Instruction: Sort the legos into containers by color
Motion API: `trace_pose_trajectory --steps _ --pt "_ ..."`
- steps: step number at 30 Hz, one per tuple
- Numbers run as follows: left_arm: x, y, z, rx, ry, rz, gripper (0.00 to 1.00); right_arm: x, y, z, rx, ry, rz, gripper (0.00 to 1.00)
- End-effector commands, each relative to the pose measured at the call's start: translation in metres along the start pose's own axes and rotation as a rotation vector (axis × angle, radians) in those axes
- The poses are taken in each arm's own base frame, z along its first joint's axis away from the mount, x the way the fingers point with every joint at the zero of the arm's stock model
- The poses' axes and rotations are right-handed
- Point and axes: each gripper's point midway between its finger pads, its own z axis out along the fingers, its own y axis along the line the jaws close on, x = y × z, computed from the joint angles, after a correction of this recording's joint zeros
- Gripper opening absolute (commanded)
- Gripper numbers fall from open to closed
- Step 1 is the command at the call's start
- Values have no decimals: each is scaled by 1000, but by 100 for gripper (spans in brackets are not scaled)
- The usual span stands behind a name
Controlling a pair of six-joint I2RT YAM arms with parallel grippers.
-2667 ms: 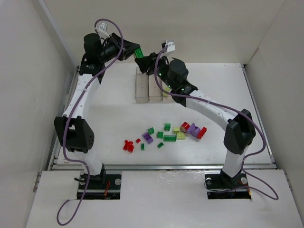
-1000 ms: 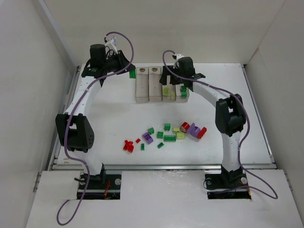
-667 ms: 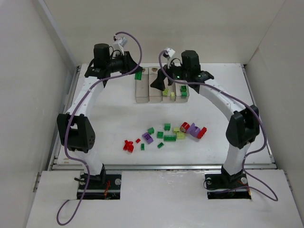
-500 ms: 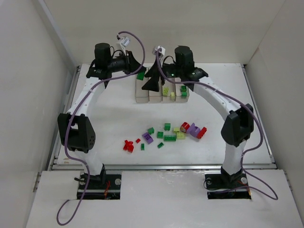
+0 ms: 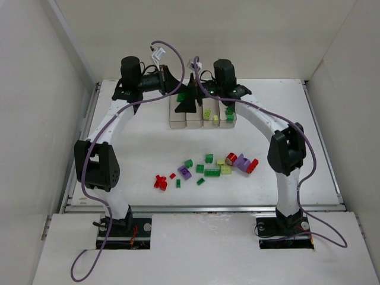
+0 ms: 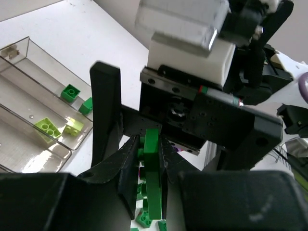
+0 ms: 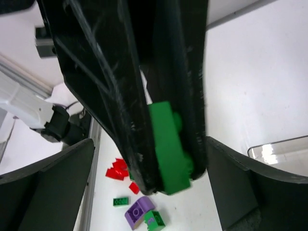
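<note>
Table (image 5: 136, 142) with my two arms nose to nose above the containers (image 5: 177, 120) at its far edge.
My left gripper (image 6: 149, 163) is clamped on a green brick (image 6: 153, 178); my right gripper (image 5: 190, 100) stands wide, one finger either side of it. Overhead, the loose legos (image 5: 208, 169) lie mid-table, well apart from the bins. My left wrist view and the overhead view both show clearly the binned green bricks (image 6: 70, 92) and, in the next bin, yellow-green bricks (image 6: 48, 126).
</note>
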Motion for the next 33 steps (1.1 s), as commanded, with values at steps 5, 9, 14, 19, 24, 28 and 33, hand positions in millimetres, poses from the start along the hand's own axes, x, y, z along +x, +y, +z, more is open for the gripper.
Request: trace_pose_trajectory --steps 5,9,14,19,24,28,33 --pt "-28 -49 -12 106 -67 83 0 -57 23 -20 -55 -159 -99 96" --pt "-32 -54 -12 122 -84 60 0 -58 20 -23 -50 -171 -98 85" --pt "-31 -57 -9 130 -79 60 0 -63 26 -28 -81 -212 -76 51" --pt "-26 -56 -10 127 -76 60 0 -66 32 -30 -90 -249 -85 17" --pt "-20 -51 -10 109 -54 59 40 -70 31 -38 -47 -276 -75 0" --pt "-22 -46 -11 69 -34 115 100 -69 14 -51 21 -303 -60 0" --pt "-29 0 -23 -215 30 334 100 -44 -64 -102 358 -365 147 0"
